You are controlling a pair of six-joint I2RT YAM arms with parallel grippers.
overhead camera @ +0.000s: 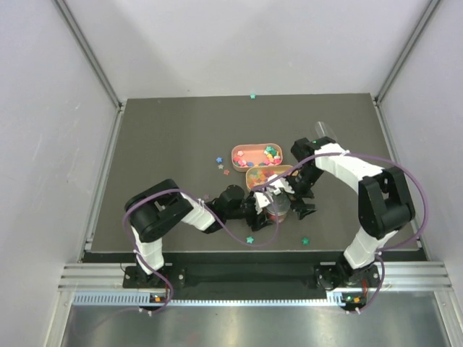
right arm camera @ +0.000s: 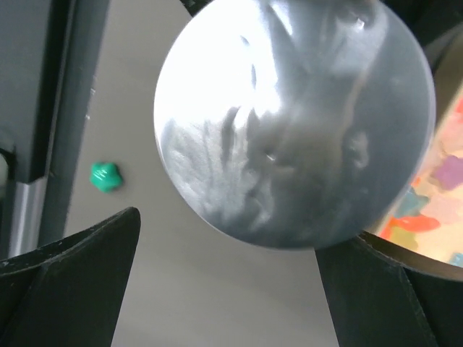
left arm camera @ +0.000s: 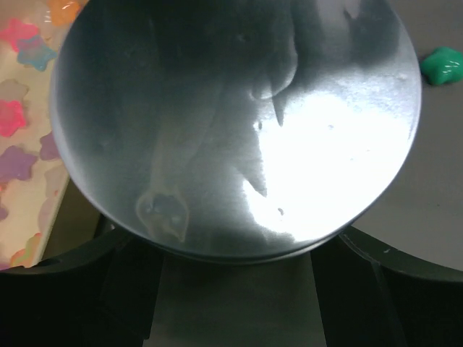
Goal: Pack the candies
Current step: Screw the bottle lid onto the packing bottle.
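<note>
A clear round jar (overhead camera: 277, 209) with coloured candies inside stands in front of two oval trays. Its silver lid (left arm camera: 239, 123) fills the left wrist view and shows in the right wrist view (right arm camera: 296, 123). My left gripper (overhead camera: 260, 210) reaches in from the left, and its dark fingers (left arm camera: 65, 289) flank the jar under the lid. My right gripper (overhead camera: 298, 202) is open, its fingers (right arm camera: 72, 282) spread wide beside the lid. Star candies (overhead camera: 269, 153) lie in the far tray and show at the edges of both wrist views (left arm camera: 11, 119) (right arm camera: 441, 181).
The near tray (overhead camera: 255, 176) touches the jar's far side. Loose candies lie on the dark mat: green ones (overhead camera: 249, 239) (overhead camera: 305, 239) (left arm camera: 441, 63) (right arm camera: 105, 176), others left of the trays (overhead camera: 218, 160), one at the far edge (overhead camera: 253, 95). A clear container (overhead camera: 325, 131) stands behind the right arm.
</note>
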